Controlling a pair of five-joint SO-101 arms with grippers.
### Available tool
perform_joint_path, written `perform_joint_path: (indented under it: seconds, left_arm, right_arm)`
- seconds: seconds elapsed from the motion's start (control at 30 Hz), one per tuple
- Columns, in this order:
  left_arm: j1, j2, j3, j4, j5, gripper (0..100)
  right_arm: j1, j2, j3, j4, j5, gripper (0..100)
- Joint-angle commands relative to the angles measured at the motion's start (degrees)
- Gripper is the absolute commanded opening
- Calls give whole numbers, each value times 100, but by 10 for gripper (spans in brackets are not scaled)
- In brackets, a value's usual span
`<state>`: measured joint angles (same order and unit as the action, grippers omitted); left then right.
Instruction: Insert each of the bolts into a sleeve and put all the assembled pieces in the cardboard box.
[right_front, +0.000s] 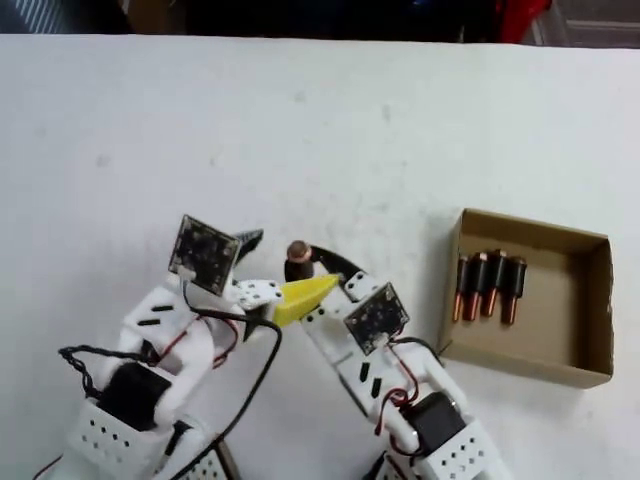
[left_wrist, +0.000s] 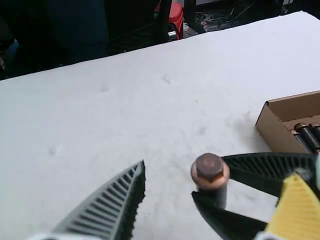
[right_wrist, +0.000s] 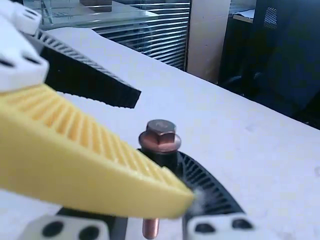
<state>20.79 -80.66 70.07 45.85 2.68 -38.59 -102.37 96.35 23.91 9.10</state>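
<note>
Bolt (right_front: 298, 250), seated in its dark sleeve (right_wrist: 165, 159), stands upright with copper head on top and shank tip showing below, the right gripper (left_wrist: 212, 184) clamping its two black fingers on the sleeve; whether the piece clears the white table (right_front: 300, 130) cannot be told. Just beside it, the left gripper (right_front: 297, 260) is spread wide, grey finger (left_wrist: 115, 205) on one side of the bolt and yellow finger (right_front: 305, 290) on the other, gripping nothing. Farther off, on the right arm's side, sits the cardboard box (right_front: 525, 230), four finished pieces (right_front: 488, 285) lying side by side inside. The right arm, nearer the box, looks placed to carry this fifth piece across.
</note>
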Motion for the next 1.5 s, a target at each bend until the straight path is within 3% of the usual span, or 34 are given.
perform_joint_path:
  seconds: [0.0,0.27,0.57,0.83,1.3,1.47]
  left_arm:
    - [-295,-75,-79,0,-70,424]
    - [-699,-75,-686,26,-79,344]
    - [-1859,-84,-1451,44,-79,24]
    - [-2220,-699,-2101,1152,-88,23]
    - [-2246,-2457,-1371,2207,-404,24]
    - [-2774,-2413,-1336,2295,-378,24]
  right_arm:
    - [-13,-84,53,4,88,20]
    - [-13,-84,53,4,97,20]
    - [-13,-84,53,4,97,20]
    - [-13,-84,53,4,97,21]
    - [-4,-75,53,13,97,19]
    - [-4,-84,53,92,97,21]
